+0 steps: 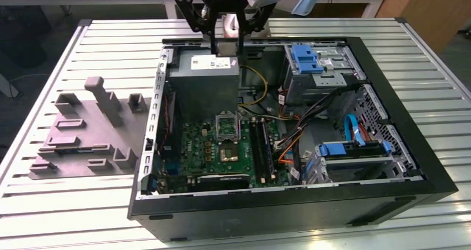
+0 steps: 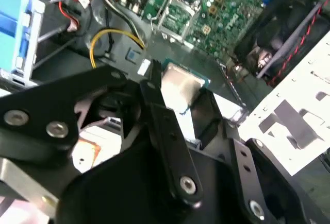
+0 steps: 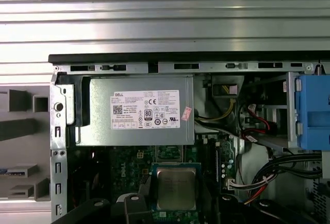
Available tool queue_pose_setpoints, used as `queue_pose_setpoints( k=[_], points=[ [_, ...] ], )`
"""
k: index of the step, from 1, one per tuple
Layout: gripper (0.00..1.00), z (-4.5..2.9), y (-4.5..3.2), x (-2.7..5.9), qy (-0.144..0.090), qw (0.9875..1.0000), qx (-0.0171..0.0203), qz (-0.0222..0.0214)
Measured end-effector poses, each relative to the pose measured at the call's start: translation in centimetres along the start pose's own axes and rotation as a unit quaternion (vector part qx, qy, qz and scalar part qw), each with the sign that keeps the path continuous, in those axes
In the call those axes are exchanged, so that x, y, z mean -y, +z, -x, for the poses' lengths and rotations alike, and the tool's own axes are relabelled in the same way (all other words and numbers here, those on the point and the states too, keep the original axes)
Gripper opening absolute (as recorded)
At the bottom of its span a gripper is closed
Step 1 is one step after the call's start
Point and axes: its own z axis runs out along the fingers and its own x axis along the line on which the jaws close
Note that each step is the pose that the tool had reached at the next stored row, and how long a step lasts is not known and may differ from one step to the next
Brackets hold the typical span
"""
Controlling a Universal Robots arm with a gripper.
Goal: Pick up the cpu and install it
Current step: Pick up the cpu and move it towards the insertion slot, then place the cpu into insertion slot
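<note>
Exterior view's top centre is showing the hand [image 1: 225, 44] hanging over the grey power-supply box [image 1: 206, 81], gripping the cpu [image 3: 176, 188] by its edges. I'd say it is needing a level, steady carry toward the open socket [image 1: 226, 124], mid-frame.

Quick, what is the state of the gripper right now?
The gripper: closed, holding the small flat square silvery-grey cpu between its fingers.
</note>
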Motion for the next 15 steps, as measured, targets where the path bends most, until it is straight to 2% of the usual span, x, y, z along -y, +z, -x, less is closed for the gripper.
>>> queue_pose_setpoints(
  k=[15],
  points=[
    [0.47,-0.17,0.23,0.14,0.0,1.0,0.0,0.0]
  ],
)
